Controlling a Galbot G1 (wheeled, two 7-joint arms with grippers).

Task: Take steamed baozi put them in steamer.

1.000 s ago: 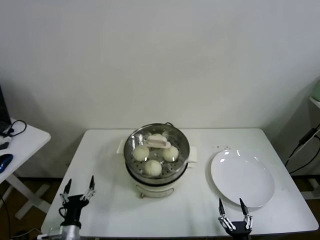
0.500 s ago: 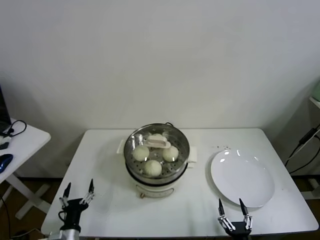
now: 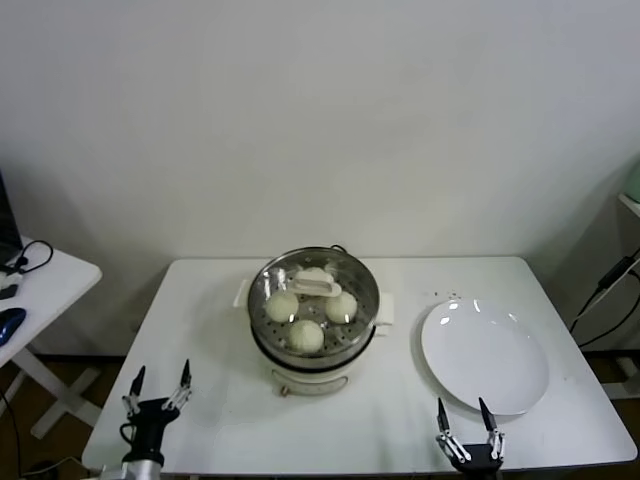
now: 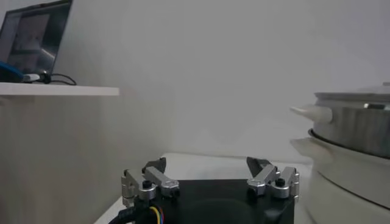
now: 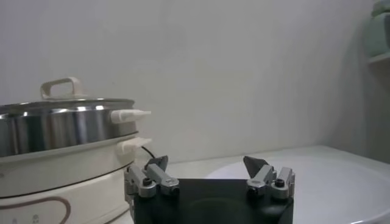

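Observation:
The steamer [image 3: 262, 330] stands mid-table on its white pot base, with a glass lid and white handle [image 3: 316, 286] on top. Through the lid I see the creamy-white baozi [image 3: 306, 335] inside the steel basket, several in all. My left gripper [image 3: 158, 387] is open and empty at the table's front left edge, well clear of the steamer. My right gripper [image 3: 466, 411] is open and empty at the front edge, just before the white plate. The left wrist view shows the steamer's side [image 4: 356, 125]; the right wrist view shows it too [image 5: 61, 131].
A large flat white plate [image 3: 485, 355] lies empty at the right of the white table [image 3: 210, 300]. A small side table [image 3: 40, 275] with cables stands off to the left. A power cord runs behind the steamer.
My left gripper has drawn back a little toward the table's front edge. The right gripper, steamer and plate have not moved.

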